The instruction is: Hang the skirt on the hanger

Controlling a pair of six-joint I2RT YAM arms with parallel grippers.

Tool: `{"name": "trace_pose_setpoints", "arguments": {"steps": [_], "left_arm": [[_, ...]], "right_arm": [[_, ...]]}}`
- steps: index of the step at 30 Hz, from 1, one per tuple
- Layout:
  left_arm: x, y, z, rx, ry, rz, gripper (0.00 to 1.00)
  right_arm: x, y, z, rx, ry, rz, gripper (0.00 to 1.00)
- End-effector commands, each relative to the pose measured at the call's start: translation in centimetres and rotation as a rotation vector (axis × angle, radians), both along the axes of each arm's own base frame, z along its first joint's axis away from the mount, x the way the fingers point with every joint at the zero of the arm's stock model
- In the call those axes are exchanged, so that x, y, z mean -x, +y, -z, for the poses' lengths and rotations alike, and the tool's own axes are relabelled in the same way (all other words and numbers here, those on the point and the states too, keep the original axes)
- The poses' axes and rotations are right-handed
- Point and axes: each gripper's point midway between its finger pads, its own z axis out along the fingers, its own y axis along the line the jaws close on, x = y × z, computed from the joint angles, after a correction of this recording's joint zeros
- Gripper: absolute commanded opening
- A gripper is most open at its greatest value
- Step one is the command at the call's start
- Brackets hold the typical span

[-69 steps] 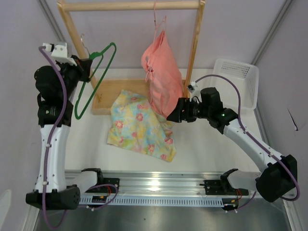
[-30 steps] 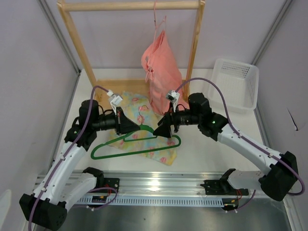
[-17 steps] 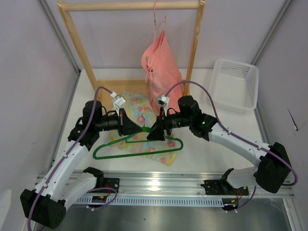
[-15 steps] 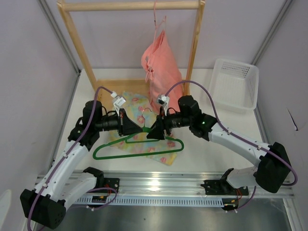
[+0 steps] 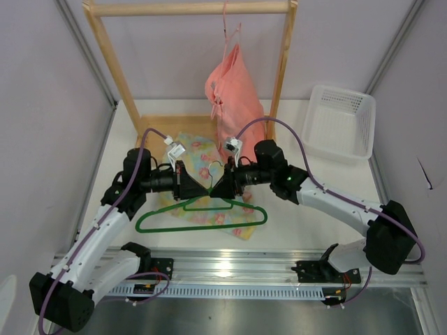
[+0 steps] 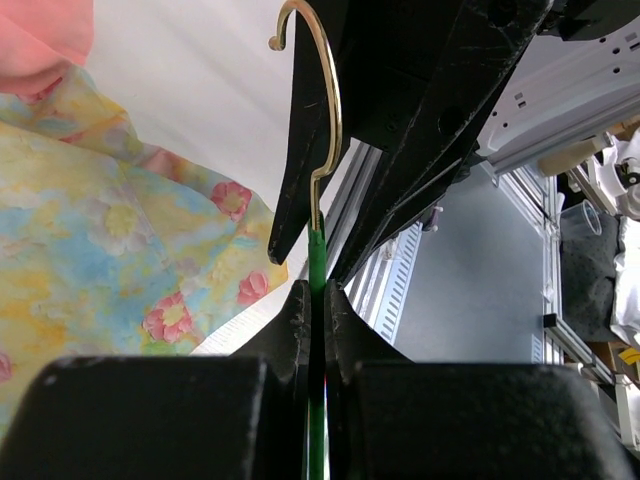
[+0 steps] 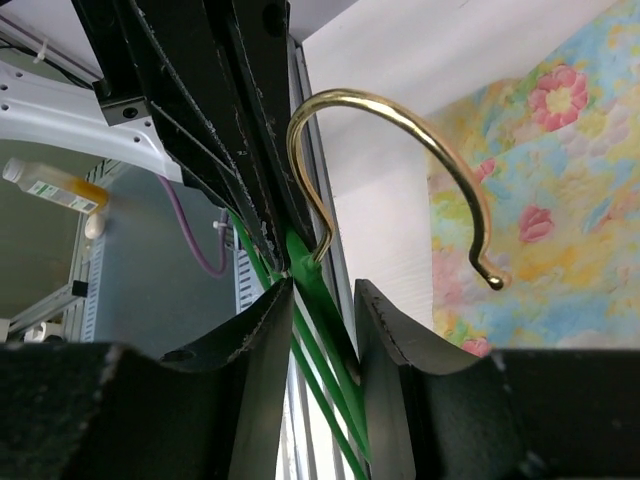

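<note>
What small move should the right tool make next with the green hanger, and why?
Probably close the right tool on the hanger at its green neck, just below the brass hook. Its jaws straddle that neck with a little gap, while the left tool is shut on the same neck. A second grip would likely steady the hanger above the skirt.

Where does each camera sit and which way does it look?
Top camera: above and behind, looking down at the table; left arm and right arm show whole, left hand and right hand meeting at the green hanger over the flowery skirt.
Left wrist camera: on the left arm, looking past its own fingers at the gold hook and right hand.
Right wrist camera: on the right arm, looking past its own fingers at the left hand.
Shared: both wrist cameras see the hook and skirt, from opposite sides.
</note>
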Motion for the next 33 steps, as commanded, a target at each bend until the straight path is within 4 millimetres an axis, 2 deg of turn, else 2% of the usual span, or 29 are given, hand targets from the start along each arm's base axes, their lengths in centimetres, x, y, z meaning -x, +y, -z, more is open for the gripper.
{"name": "trace_pose_setpoints", "arguments": {"steps": [1, 13, 18, 19, 21, 22, 24, 26, 33], "left_arm": [[0.1, -0.4, -1.1, 0.030, -0.068, 0.020, 0.00], [-0.7, -0.4, -1.1, 0.031, -0.083, -0.013, 0.00], [-1.1, -0.4, -1.0, 0.044, -0.102, -0.041, 0.00], [-1.2, -0.4, -1.0, 0.044, -0.104, -0.047, 0.00], [-1.5, -0.3, -0.9, 0.041, -0.113, -0.064, 0.00], [-1.5, -0.3, -1.0, 0.044, -0.118, -0.067, 0.00], [-1.6, -0.3, -1.1, 0.049, -0.122, -0.068, 0.00], [-1.7, -0.3, -1.2, 0.050, -0.131, -0.073, 0.00], [-2.1, -0.3, -1.9, 0.063, -0.155, -0.087, 0.00]], "right_arm": [[0.6, 0.8, -0.9, -0.051, -0.015, -0.033, 0.35], [1.4, 1.1, 0.0, -0.056, 0.037, -0.080, 0.26], [1.8, 1.3, 0.2, -0.074, 0.067, -0.117, 0.06], [2.4, 1.1, 0.2, -0.082, 0.097, -0.147, 0.00], [2.3, 0.9, -0.5, -0.119, 0.103, -0.163, 0.03], [2.8, 0.6, -0.6, -0.126, 0.140, -0.189, 0.12], [2.6, 0.3, -1.4, -0.157, 0.141, -0.206, 0.16], [3.0, 0.1, -2.0, -0.169, 0.149, -0.228, 0.26], [3.4, -0.2, -2.7, -0.182, 0.165, -0.262, 0.36]]}}
